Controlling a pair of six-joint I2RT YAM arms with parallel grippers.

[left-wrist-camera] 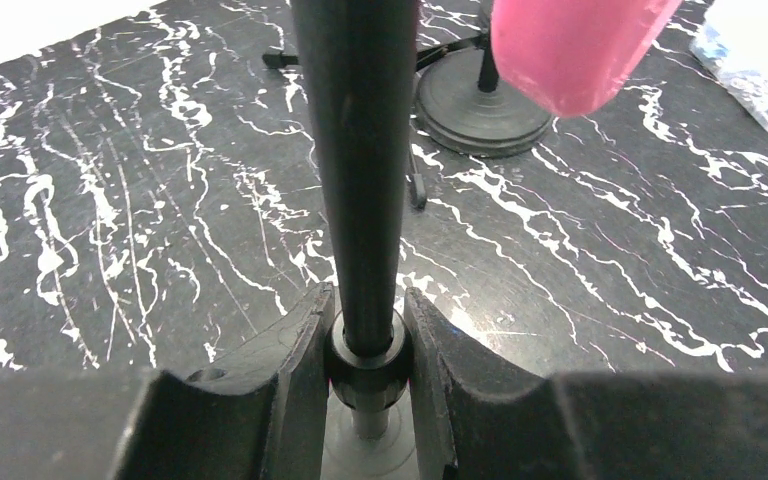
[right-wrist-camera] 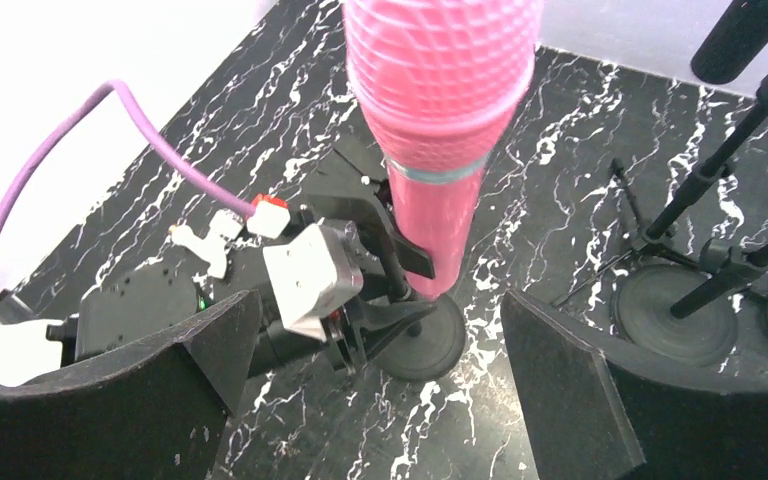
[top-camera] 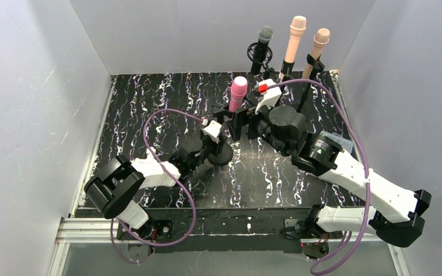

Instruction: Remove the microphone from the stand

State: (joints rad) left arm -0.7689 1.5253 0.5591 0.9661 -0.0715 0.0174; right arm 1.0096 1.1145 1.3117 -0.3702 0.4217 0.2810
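A pink microphone stands upright in the clip of a black stand with a round base at mid-table. My left gripper is shut on the stand's pole well above the base; in the left wrist view its fingers clamp the pole's lower collar, with the microphone overhead. My right gripper is open beside the microphone, not touching it. In the right wrist view the microphone rises above and between the wide-apart fingers, with the stand base below it.
Three more microphones on stands line the back edge: black, beige and tan. Their round bases sit right of the pink one's stand. Purple cables loop over both arms. White walls enclose the table.
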